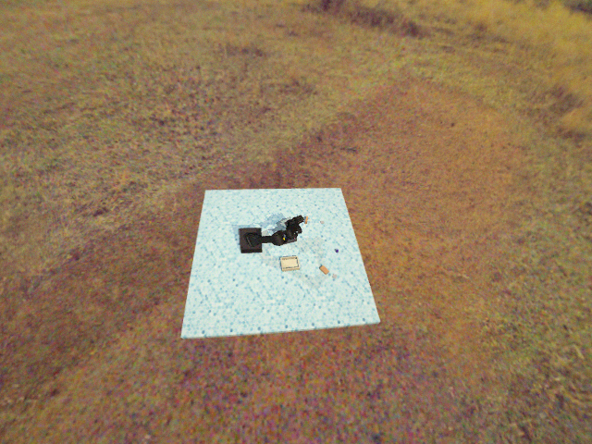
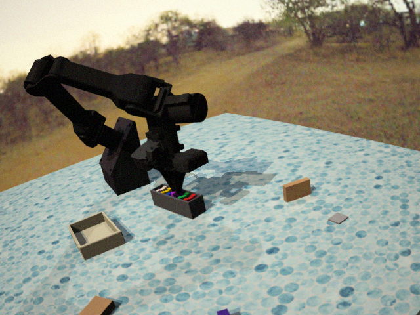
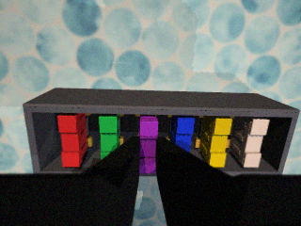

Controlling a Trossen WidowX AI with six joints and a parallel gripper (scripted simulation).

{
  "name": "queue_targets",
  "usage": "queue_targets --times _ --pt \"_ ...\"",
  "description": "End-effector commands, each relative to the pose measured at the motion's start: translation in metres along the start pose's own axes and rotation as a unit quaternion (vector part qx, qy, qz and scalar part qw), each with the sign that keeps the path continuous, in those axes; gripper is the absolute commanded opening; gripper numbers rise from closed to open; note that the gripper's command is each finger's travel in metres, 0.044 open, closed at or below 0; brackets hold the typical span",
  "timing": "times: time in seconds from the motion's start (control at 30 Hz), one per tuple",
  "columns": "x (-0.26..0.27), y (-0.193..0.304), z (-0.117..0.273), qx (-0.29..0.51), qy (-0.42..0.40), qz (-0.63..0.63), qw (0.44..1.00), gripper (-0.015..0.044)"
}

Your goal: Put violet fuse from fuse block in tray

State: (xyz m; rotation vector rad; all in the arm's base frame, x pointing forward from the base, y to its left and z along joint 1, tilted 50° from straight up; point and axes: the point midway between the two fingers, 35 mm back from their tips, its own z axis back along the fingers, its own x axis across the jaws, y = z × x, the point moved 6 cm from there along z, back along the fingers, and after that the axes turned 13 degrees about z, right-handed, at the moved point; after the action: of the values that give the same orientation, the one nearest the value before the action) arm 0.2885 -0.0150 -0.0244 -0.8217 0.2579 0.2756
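Note:
The violet fuse [image 2: 173, 194] [image 3: 149, 127] stands in its place in the dark fuse block [image 2: 171, 205] [image 3: 155, 99], between the green fuse [image 3: 109, 124] and the blue fuse [image 3: 184, 125]. My gripper [image 2: 176, 192] [image 3: 147, 145] points down into the block and is shut on the violet fuse, one finger on each side of it. The fingers hide parts of the green and blue fuses in the wrist view. The beige tray [image 1: 289, 270] [image 2: 103, 246] is empty and stands apart from the block.
The red fuse [image 3: 71, 141], the yellow fuse [image 3: 218, 141] and the white fuse [image 3: 253, 141] stand in the same block. Elsewhere on the table are an upright orange block [image 2: 296, 189], a second orange block [image 1: 324, 269] [image 2: 96, 306], a flat grey piece [image 2: 338, 218] and a small purple piece [image 1: 336, 250] [image 2: 222, 312].

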Motion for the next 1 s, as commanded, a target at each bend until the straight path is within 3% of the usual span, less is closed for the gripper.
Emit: queue_targets --times 0.0,0.97 --pt "0.001 0.000 0.004 0.001 -0.002 -0.001 1.000 0.0000" --pt "0.001 0.001 0.018 0.000 -0.002 0.000 1.000 0.0000"
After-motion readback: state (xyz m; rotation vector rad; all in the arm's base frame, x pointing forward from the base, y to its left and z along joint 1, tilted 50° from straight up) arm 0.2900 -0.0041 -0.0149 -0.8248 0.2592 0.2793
